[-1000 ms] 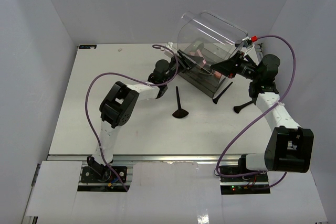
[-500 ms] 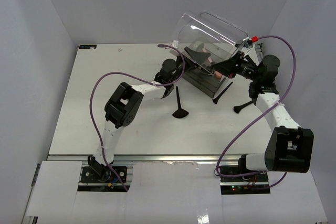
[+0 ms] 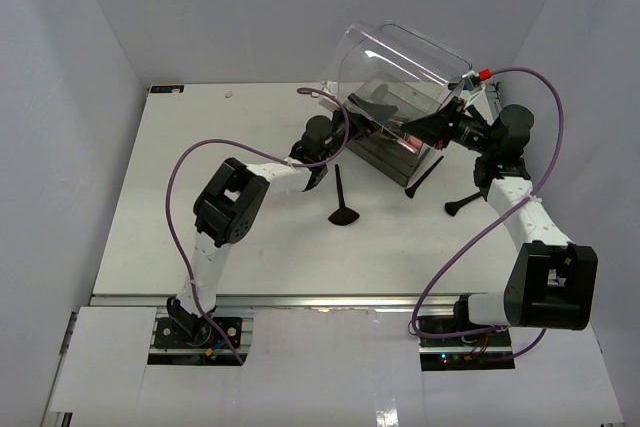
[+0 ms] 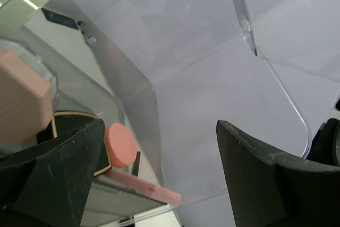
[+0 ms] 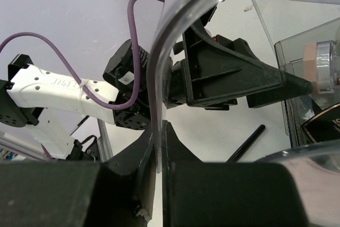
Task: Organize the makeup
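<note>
Two grippers meet at the clear box (image 3: 385,152) by the far right corner of the desk (image 3: 200,147): left gripper (image 4: 159,131) gapes wide before the pink puff (image 4: 21,102) and a round pink cosmetic (image 4: 119,144) inside, right gripper (image 5: 158,136) pinches the raised clear lid (image 5: 175,25); a fan brush (image 3: 344,205) lies just nearer the near edge

Saw a white table (image 3: 200,147). Noted the left arm (image 3: 275,172) and the right arm (image 3: 525,209) white with black joints, each with a purple cable (image 3: 185,172). Found the lid (image 3: 400,57) of the box clear and colourless, its base (image 3: 375,152) smoky grey. Counted three plain black pieces: fan brush (image 3: 343,209), slim brush (image 3: 424,176), short brush (image 3: 462,203). Saw inside a peach-pink puff (image 4: 21,102) and a coral-pink round disc (image 4: 119,144).
</note>
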Available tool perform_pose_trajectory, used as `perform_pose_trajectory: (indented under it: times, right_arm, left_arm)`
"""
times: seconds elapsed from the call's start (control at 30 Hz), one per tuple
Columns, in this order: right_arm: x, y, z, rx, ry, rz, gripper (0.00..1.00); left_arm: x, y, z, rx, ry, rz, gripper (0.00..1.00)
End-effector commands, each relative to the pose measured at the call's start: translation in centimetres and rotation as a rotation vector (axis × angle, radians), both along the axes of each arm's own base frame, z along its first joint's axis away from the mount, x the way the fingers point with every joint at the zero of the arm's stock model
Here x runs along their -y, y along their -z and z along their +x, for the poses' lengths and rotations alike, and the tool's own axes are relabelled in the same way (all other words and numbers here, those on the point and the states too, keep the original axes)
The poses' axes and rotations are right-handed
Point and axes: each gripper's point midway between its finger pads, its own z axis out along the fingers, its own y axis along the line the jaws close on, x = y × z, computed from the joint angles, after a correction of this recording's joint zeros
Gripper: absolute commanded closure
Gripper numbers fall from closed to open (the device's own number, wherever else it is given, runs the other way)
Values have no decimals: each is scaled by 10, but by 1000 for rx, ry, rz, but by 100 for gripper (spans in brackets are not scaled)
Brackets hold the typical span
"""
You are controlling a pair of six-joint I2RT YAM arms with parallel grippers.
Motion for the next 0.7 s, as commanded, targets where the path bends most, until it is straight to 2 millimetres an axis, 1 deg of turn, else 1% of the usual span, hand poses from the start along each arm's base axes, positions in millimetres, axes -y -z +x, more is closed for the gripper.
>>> perform_pose_trajectory:
  times: [0.0, 0.07, 0.13, 0.23, 0.37, 0.53, 0.6, 0.67]
  right_arm:
    - [-7, -13, -16, 102, -70, -20, 92]
    - [-6, -13, -15, 102, -68, -21, 92]
    - [-6, -14, -15, 102, -69, -21, 92]
    - [-7, -14, -16, 104, -70, -22, 92]
    - [-7, -13, -16, 103, -71, -23, 92]
    - [-6, -13, -14, 101, -68, -23, 92]
    - [-6, -13, -14, 100, -67, -23, 92]
    - [-6, -13, -14, 100, -67, -23, 92]
  left_arm:
    - [-17, -23, -8, 36, -54, 40, 2]
    - [-20, -19, -14, 28, -48, 59, 2]
    - [-23, -21, -22, 32, -33, 70, 2]
    - [-27, -10, -36, 18, 3, 110, 2]
    - [-41, -1, -55, 11, 9, 173, 2]
    - [-53, 11, -65, -20, -2, 230, 2]
    - [-56, 20, -67, -40, -3, 245, 2]
    - [-58, 25, -68, -55, -1, 251, 2]
